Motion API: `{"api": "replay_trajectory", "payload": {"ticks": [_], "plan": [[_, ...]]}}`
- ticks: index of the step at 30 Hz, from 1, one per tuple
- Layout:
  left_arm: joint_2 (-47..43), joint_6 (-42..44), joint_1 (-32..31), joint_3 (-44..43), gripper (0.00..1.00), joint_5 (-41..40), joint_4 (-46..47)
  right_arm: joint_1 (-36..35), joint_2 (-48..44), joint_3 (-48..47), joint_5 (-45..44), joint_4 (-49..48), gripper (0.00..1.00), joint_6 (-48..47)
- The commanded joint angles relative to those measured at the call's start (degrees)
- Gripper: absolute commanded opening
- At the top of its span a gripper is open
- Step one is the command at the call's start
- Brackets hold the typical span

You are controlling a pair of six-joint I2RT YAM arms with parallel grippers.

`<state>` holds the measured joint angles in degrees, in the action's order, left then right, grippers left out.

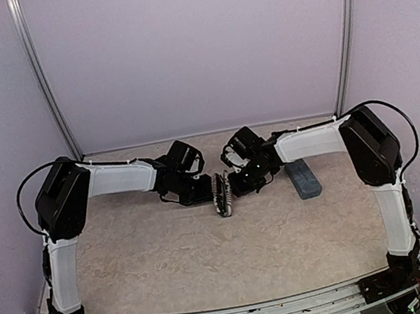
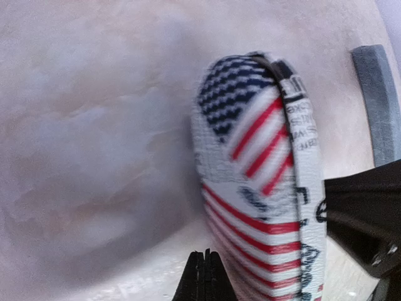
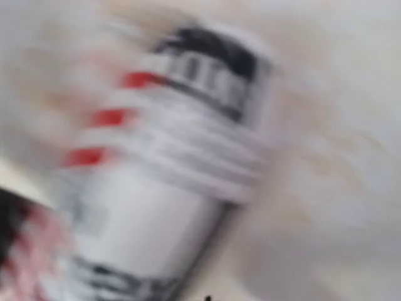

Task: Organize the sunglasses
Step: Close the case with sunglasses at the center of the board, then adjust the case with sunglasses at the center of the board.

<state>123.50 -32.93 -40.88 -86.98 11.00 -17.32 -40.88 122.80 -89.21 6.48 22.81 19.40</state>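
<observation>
No sunglasses show in any view. A striped soft pouch (image 1: 222, 194) stands on its edge at the table's middle, between my two grippers. In the left wrist view the pouch (image 2: 263, 175) shows red and white stripes and a dark blue patch. My left gripper (image 1: 204, 193) is just left of it, its fingertips (image 2: 203, 276) shut together with nothing between them. My right gripper (image 1: 237, 186) is against the pouch's right side. The right wrist view is blurred: the pouch (image 3: 169, 175) fills its left half, and one dark tip shows at the bottom centre.
A blue-grey oblong case (image 1: 304, 179) lies closed on the table just right of the right gripper; its end also shows in the left wrist view (image 2: 379, 100). The beige table (image 1: 209, 246) has walls behind and at both sides.
</observation>
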Motion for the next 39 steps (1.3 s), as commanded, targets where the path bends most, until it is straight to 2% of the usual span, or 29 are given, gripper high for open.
{"api": "replay_trajectory", "payload": {"ticks": [1, 16, 25, 32, 39], "plan": [[0.47, -0.34, -3.07, -3.60, 0.00, 2.83, 4.64, -3.33, 0.70, -2.76, 3.24, -2.31, 0.00, 0.06], [-2.65, -0.48, -3.85, 0.31, 0.00, 0.56, 4.90, -3.90, -2.67, 1.69, 0.76, -3.45, 0.00, 0.63], [-5.13, -0.40, -3.77, 2.39, 0.00, -1.11, 4.69, -1.49, -6.05, 6.25, -1.04, -4.36, 0.00, -0.08], [-4.36, -0.59, -3.81, 0.75, 0.00, -0.31, 4.69, 1.56, -10.87, 12.00, -3.25, -5.49, 0.07, -0.72], [-3.71, -0.60, -3.85, -0.96, 0.00, 0.53, 4.94, 4.42, -15.65, 18.15, -4.28, -6.63, 0.09, -1.09]]}}
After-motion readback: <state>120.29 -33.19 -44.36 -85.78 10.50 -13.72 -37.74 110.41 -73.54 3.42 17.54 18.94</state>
